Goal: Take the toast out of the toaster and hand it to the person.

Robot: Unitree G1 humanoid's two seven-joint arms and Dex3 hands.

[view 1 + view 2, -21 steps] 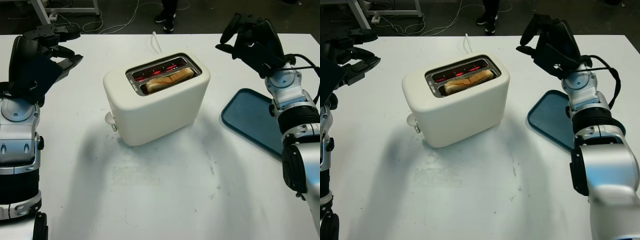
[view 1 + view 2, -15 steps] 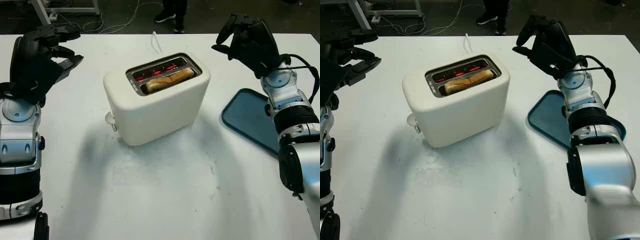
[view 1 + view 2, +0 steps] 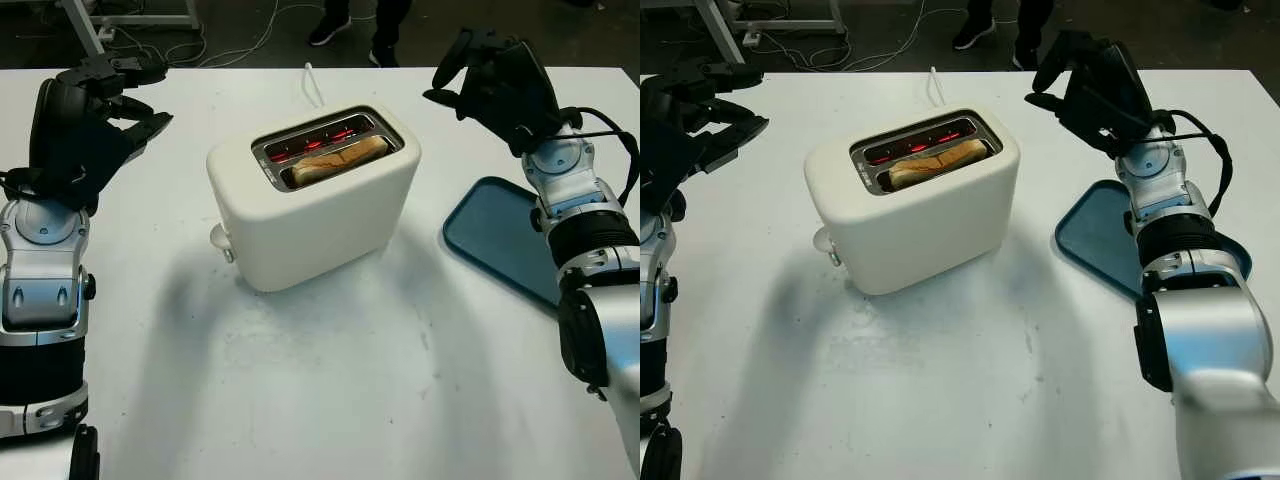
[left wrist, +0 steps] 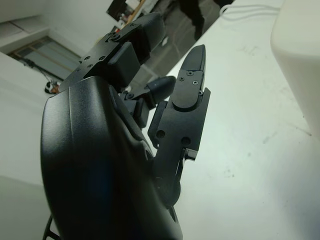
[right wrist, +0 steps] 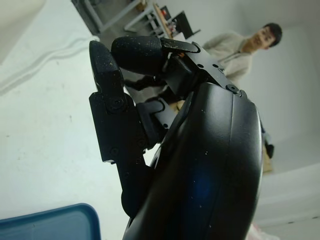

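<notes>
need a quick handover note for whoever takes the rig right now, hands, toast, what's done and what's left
Left hand: open, holding nothing, raised over the table's left side, well clear of the toaster.
Right hand: closed, holding nothing, raised to the right of the toaster, beyond the blue tray.
Toast: in the nearer slot, top edge showing; the far slot glows red.
Person: feet at the table's far edge.
Done: nothing yet, toast untouched.
Left: grasp the toast, lift it out, hand it to the person.
</notes>
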